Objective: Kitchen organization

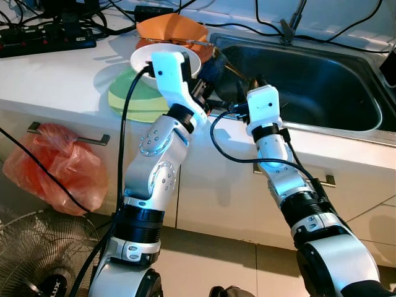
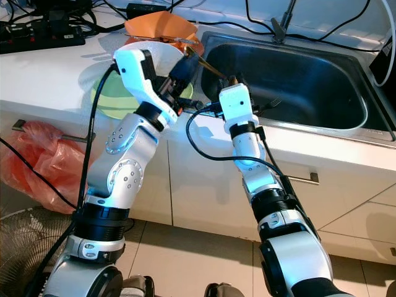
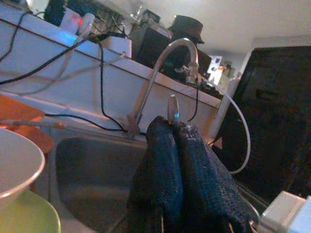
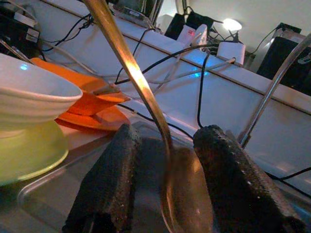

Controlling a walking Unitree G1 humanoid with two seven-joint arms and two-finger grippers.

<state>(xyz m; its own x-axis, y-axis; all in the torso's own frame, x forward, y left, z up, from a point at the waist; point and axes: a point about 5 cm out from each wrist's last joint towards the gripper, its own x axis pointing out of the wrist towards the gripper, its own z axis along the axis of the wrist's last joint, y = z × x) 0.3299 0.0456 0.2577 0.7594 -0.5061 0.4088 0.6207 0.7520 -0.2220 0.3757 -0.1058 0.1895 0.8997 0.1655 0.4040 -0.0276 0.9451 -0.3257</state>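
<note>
A long brass-coloured spoon (image 4: 141, 87) hangs over the left end of the steel sink (image 1: 322, 86). Its thin handle (image 2: 210, 67) runs from my left gripper (image 2: 185, 62) down to my right gripper (image 2: 234, 79). In the left wrist view the left fingers (image 3: 160, 165) are pressed together, apparently on the handle's end, which is hidden. The right gripper (image 4: 165, 141) stands open with the spoon's bowl between its fingers. Left of the sink a white bowl (image 1: 141, 59) sits on a green plate (image 1: 133, 99), in front of orange plates (image 1: 170, 28).
A curved faucet (image 3: 165, 63) rises behind the sink. A power strip (image 1: 43, 37) and cables lie on the counter's back left. A red plastic bag (image 1: 52, 164) hangs from a drawer handle, and a fan (image 1: 37, 260) stands on the floor below.
</note>
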